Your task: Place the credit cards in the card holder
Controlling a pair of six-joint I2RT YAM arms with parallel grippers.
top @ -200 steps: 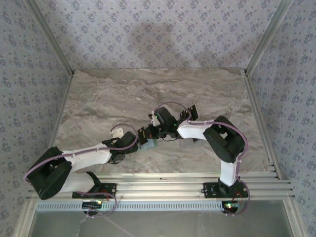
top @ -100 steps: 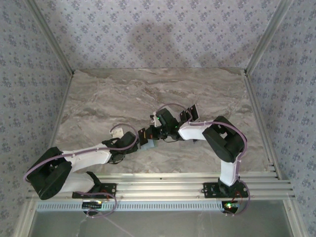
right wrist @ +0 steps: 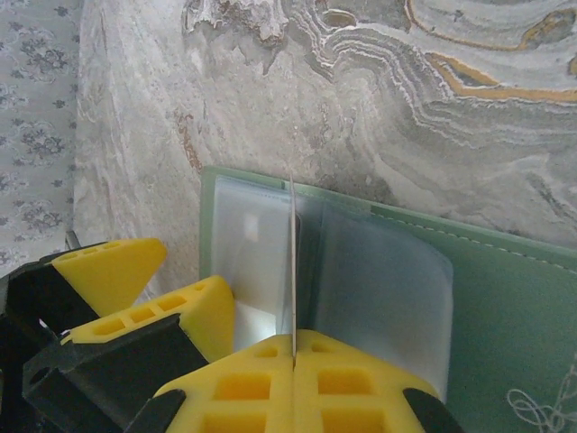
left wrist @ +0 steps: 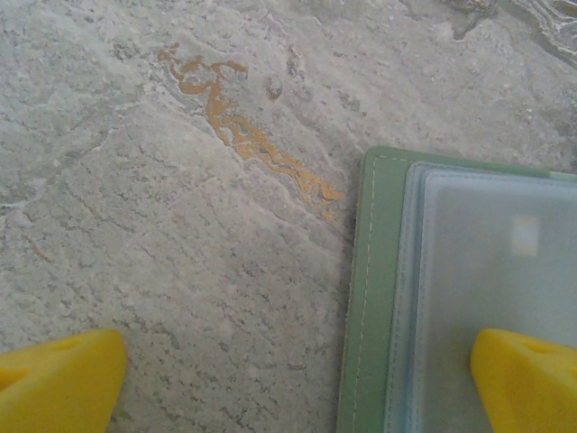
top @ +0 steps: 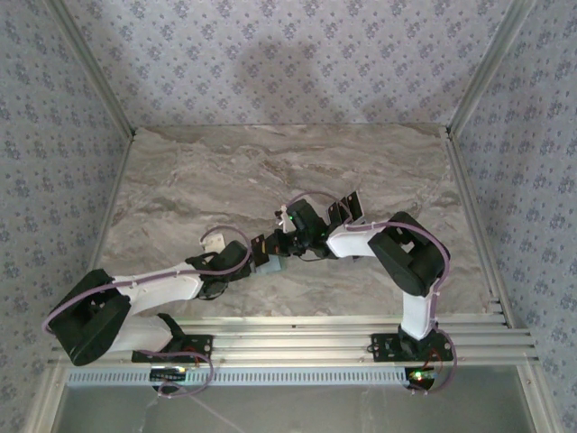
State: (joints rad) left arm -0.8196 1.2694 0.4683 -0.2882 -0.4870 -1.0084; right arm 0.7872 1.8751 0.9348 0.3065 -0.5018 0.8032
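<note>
right wrist | right gripper (right wrist: 294, 361) is pinching card (right wrist: 293, 262) edge-on over holder (right wrist: 505, 298) | left gripper (left wrist: 293, 383) is gaping, one finger (left wrist: 527, 383) sitting over holder

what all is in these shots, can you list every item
card holder: 1, sage green with clear sleeves, lying open on the table between the two grippers
card: 1, thin, seen edge-on, upright over the holder's sleeves
spare cards: looks like 2, dark with pale edges, just beyond the right arm; exact count hard to tell
table: 1, grey marble look with orange veins
walls: blue-grey flower pattern, on three sides
rails: silver, at the table's near edge under the arm bases
left gripper: yellow fingers, open, one finger over the holder's clear sleeve, the other over bare table
right gripper: yellow fingers, shut on the card
</note>
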